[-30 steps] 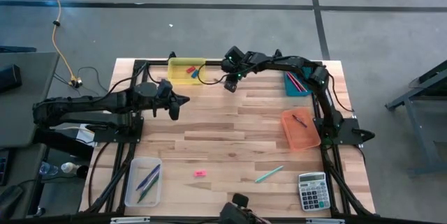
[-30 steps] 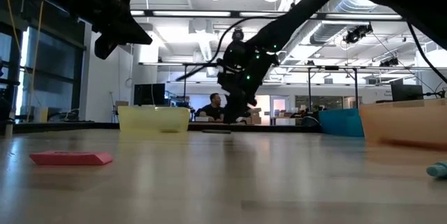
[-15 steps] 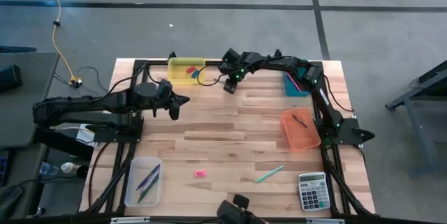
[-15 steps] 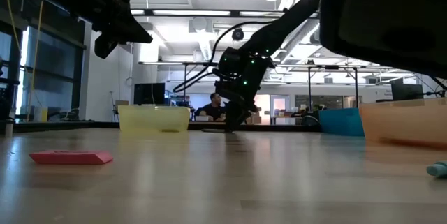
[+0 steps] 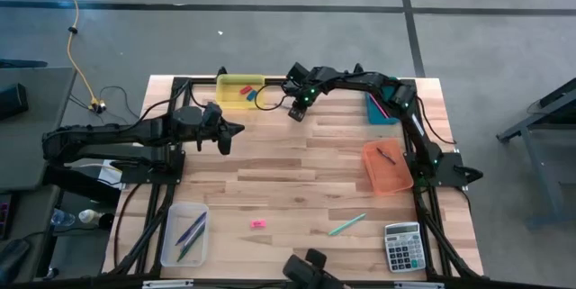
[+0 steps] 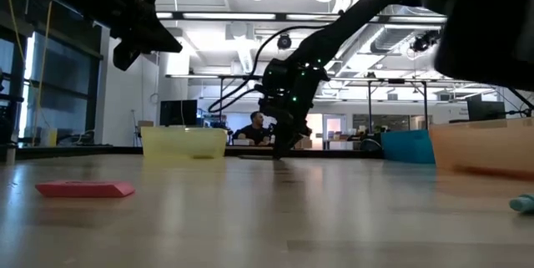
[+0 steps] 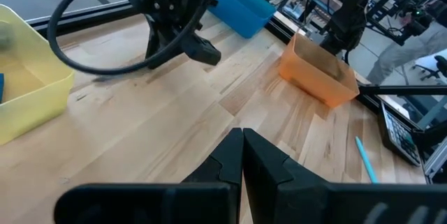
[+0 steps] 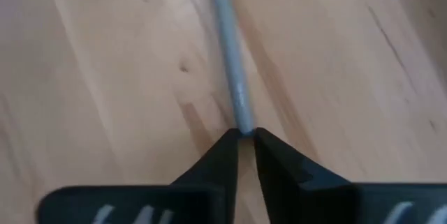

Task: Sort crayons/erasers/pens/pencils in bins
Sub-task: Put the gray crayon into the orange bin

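While bare table (image 5: 297, 172) spreads, right claw (image 5: 293, 114) grips a pencil (image 8: 230, 63).

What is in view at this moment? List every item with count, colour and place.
Yellow bin: one, table's far edge, holding a blue and a red eraser.
Teal bin: one, far right, holding thin sticks.
Orange bin: one, right side, holding a dark stick.
Clear bin: one, near left, holding several sticks.
Pink eraser: one, loose on the near table.
Teal stick: one, loose, near right.
Grey stick: one, on the wood at the right gripper.
Calculator: one, grey, near right corner.
Person: one, seated in the room behind.
Left gripper: shut, raised at the left.
Right gripper: shut on the grey stick, beside the yellow bin.
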